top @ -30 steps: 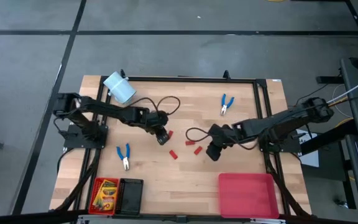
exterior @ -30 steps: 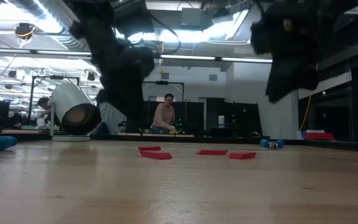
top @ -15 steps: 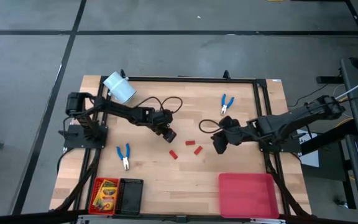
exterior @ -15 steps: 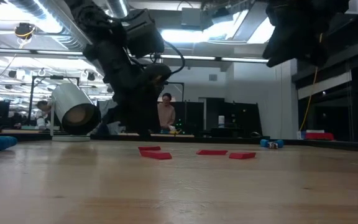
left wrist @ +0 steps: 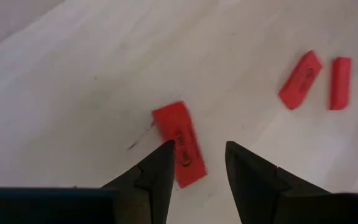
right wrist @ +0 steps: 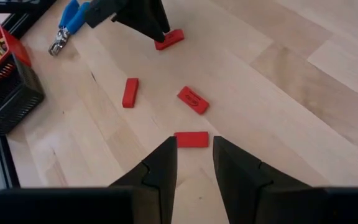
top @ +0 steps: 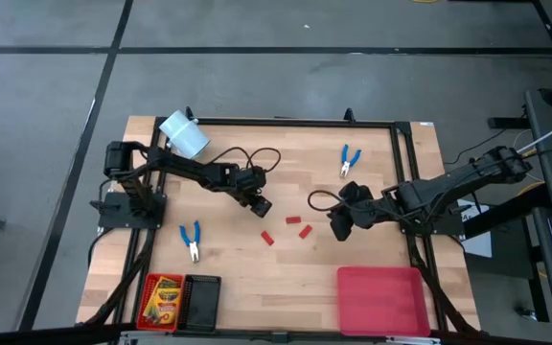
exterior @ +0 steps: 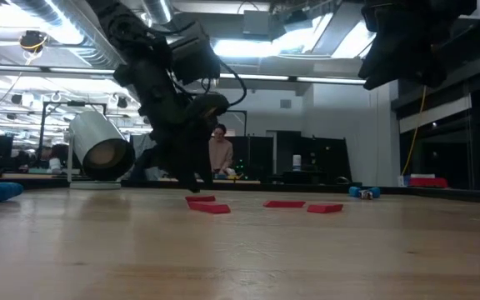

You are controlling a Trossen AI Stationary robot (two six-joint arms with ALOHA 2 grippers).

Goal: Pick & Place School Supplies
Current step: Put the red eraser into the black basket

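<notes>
Several small red pieces lie flat on the wooden table. One red piece [left wrist: 180,134] lies between the open fingers of my left gripper [left wrist: 197,148], low over the table's middle [top: 260,206]. My right gripper [top: 337,228] hangs open, high above the table, with another red piece [right wrist: 191,139] ahead of its fingers [right wrist: 194,142]. Two more red pieces [top: 267,237] [top: 293,219] lie between the arms. Blue-handled pliers [top: 192,240] lie near the left, a second pair [top: 348,160] at the far right. Crayon boxes [top: 162,298] sit in a red basket. My left gripper comes at the red piece from above, slanting, with one finger [left wrist: 160,163] at the piece's long edge [left wrist: 174,152] and the other beside it. Whether either finger touches the piece, I cannot tell. The piece lies flat on the table.
A pale cylinder [top: 184,135] lies on its side at the far left corner. A black tray [top: 201,302] stands next to the red basket at the near left edge, and a red tray [top: 383,301] at the near right. People stand in the room beyond [exterior: 220,156].
My left gripper has moved a little toward the table's right and come down to the red piece nearest it. My right gripper has risen and drawn back toward the right and far side, away from the red pieces. The pieces have stayed where they were.
</notes>
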